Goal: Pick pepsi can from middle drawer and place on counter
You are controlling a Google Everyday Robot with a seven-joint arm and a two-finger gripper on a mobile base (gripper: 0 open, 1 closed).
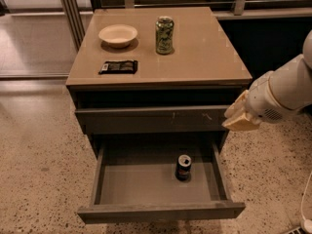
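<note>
Currently, risks as I read them:

- Jaws sit off the cabinet's right side on the white arm point(287, 89), level with the scratched front point(146, 119) and well apart from the pepsi can point(183, 167). Can't tell whether they're apart or together, so check that before any descent. Coming down together would just knock the can over.
- Pepsi can stands upright on the floor of the open drawer point(141, 185), right of centre and toward the rear. Nothing is touching it.
- Main hazard is the scratched front, which overhangs just behind the can. A steep or rearward approach could clip the wrist on it.
- The drawer's right wall is near the can. Entry from the arm's side has to clear that wall, or it snags and jolts the drawer.
- The can is tall and narrow on a smooth floor. An off-centre contact likely tips or rolls it to a corner, which makes for a harder grasp.
- Lifting out, the can could catch on the overhang if raised before being drawn forward.
- For placement, the worktop point(209, 57) already carries a green can point(165, 35), a bowl point(118, 34) and a packet point(118, 67) on the left and middle. Aim for the bare right half, since a set-down near the edge risks a fall.
</note>
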